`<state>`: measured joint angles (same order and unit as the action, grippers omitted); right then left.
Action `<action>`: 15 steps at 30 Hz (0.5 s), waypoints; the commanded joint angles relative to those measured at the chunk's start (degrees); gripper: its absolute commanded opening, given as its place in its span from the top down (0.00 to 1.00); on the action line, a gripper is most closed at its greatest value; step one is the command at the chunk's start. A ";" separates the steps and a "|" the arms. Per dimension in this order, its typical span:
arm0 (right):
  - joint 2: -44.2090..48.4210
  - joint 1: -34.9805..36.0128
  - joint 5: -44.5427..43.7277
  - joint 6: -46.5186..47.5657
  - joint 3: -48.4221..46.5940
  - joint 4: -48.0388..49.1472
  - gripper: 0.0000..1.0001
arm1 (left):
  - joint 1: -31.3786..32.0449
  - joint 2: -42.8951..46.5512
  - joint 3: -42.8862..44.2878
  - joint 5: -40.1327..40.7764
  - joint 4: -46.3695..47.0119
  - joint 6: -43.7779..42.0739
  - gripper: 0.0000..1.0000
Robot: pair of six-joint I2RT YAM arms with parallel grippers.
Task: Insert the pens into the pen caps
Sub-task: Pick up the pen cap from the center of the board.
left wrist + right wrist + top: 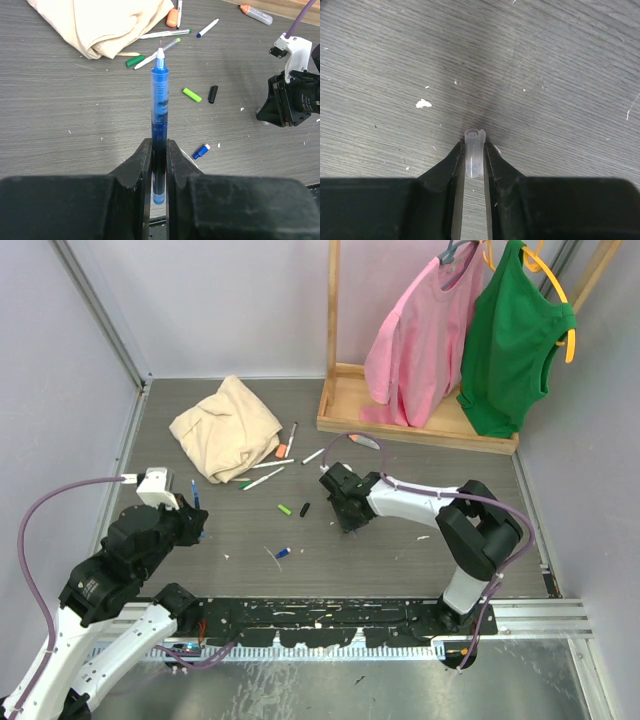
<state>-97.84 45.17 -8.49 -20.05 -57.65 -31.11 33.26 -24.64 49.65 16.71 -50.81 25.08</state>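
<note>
We note left claw (pixel 159 150) pinching blue pen (pixel 159 95), tip outward, over worktop (pixel 75 115). Right claw (pixel 474 150) pinching clear cap (pixel 474 161) at worktop, well apart. Risk, we judge: fingertip-only cap hold twists, tip misses mouth.

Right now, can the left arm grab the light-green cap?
Probably not yet. The light-green cap lies in the open ahead with nothing in between, but the left claw is shut on the blue pen, so it has no room to grab.
</note>
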 commanded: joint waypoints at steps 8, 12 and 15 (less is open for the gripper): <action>11.28 0.01 -2.06 -0.10 3.63 5.89 1.00 | 0.06 -0.87 -0.36 -3.59 5.76 -0.25 1.00; 18.85 -0.03 -1.00 0.78 3.69 10.35 1.00 | 0.01 -2.20 0.52 -8.80 6.31 -1.25 1.00; 24.89 -0.01 -1.59 0.08 5.28 15.34 1.00 | 0.01 -3.13 0.19 -13.53 9.41 -1.39 1.00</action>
<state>-80.90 45.21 -9.32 -19.94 -52.75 -24.99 33.26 -26.33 49.17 10.48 -48.45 24.62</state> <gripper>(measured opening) 0.235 0.122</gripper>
